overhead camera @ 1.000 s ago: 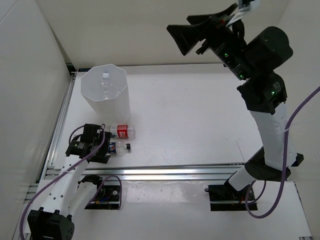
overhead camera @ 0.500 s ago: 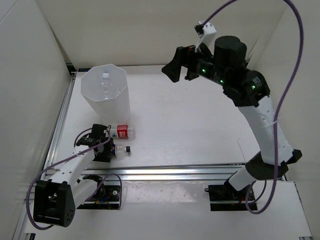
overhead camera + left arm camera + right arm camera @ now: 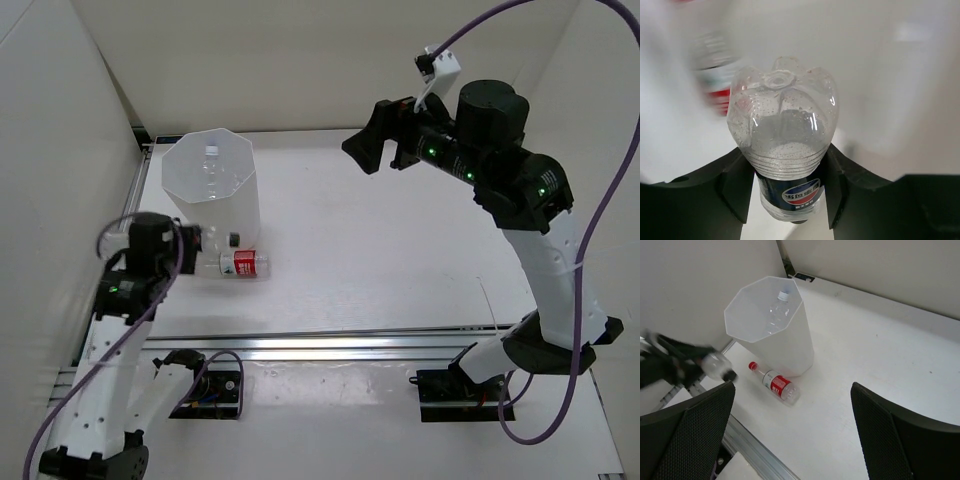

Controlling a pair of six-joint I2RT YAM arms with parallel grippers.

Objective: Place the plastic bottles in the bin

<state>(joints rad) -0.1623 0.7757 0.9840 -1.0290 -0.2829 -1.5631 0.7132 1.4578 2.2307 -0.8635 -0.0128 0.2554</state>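
My left gripper [image 3: 198,243] [image 3: 787,185] is shut on a clear bottle with a dark blue label and black cap [image 3: 222,240] [image 3: 782,125] [image 3: 717,365]. It holds the bottle off the table beside the lower left of the bin [image 3: 225,215] [image 3: 790,350]. A clear bottle with a white cap [image 3: 211,160] [image 3: 777,307] stands inside the bin. The red-labelled, red-capped bottle [image 3: 243,264] [image 3: 775,385] lies on the table against the bin's near side. My right gripper [image 3: 385,140] [image 3: 795,440] hangs open and empty, high over the table's far middle.
An aluminium rail [image 3: 350,342] runs along the near edge of the white table [image 3: 400,250]. White walls close in the left and the back. The left wall stands close to my left arm.
My left gripper has shut on the dark-labelled bottle and lifted it from the table up and left, beside the bin. My right arm swung down, then shifted slightly right.
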